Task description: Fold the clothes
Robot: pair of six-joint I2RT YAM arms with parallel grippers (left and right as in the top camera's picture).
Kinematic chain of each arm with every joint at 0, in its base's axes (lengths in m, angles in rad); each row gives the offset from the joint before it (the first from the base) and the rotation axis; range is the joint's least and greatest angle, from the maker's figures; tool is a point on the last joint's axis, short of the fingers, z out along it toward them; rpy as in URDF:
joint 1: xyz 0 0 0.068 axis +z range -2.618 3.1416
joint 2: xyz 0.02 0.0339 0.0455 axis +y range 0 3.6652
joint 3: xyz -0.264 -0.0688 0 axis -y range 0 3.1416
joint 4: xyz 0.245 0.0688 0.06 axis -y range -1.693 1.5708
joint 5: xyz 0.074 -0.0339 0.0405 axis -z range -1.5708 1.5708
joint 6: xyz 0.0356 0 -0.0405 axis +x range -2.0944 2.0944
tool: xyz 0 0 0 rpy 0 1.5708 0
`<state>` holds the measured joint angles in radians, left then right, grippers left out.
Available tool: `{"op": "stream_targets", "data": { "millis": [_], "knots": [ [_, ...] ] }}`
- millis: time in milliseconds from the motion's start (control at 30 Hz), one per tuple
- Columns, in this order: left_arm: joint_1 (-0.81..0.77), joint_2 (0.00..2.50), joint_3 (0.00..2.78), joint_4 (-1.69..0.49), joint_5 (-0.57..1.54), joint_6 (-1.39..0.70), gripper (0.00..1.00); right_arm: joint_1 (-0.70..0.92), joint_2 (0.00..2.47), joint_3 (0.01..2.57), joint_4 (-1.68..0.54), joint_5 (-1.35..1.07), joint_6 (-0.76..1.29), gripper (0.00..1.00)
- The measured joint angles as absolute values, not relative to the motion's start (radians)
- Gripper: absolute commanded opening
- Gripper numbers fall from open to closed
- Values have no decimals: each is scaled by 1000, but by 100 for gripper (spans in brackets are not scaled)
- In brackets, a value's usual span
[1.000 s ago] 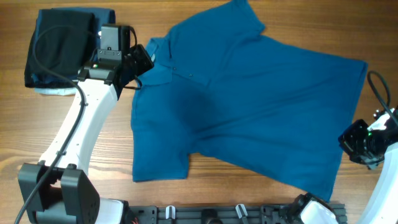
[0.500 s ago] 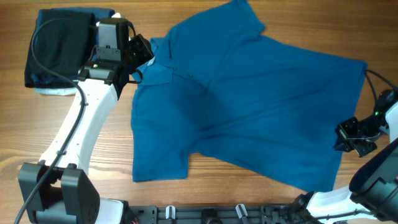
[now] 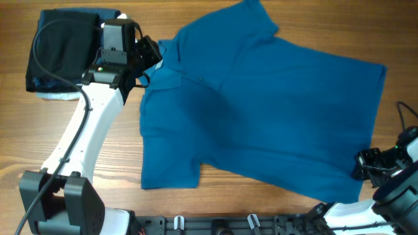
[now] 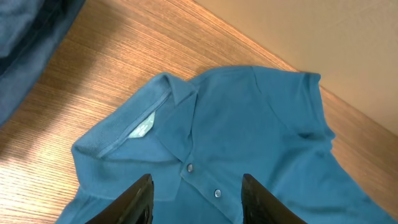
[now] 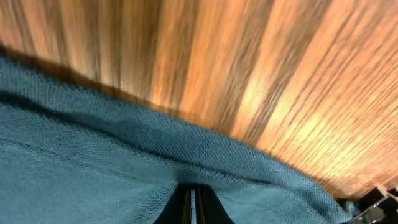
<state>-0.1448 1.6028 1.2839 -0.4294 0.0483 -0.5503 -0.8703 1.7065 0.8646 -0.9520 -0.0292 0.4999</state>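
Right claw (image 3: 366, 166) dropped to the shirt (image 3: 261, 98) hem (image 3: 369, 111), near counter (image 3: 222, 203) front-right corner.
Overhead: shirt flat, mid-counter.
Left wrist: left claw (image 4: 196, 193) parted, empty, over collar (image 4: 124, 134).
Right wrist: right claw pressed shut at hem; pinch unclear.
Cloth looks soft, light, limp: take hem and shoulders.

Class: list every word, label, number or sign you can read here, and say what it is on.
Nothing can be read. The one label, a pale neck tag sewn inside the blue polo shirt, is too small and blurred to read.
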Motion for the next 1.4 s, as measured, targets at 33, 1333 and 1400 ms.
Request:
{"op": "stream_targets", "data": {
  "millis": [33, 1333, 1400],
  "knots": [
    [-145, 1603, 1284, -429, 44, -550, 45, -875, 1707, 865, -947, -30, 500, 2],
    [-343, 2289, 1955, -359, 229, -208, 4, -888, 1934, 1534, -1008, -176, 240, 100],
    [-345, 2326, 1960, -346, 202, -179, 4, -887, 1934, 1534, -918, -177, 241, 100]
  ]
}}
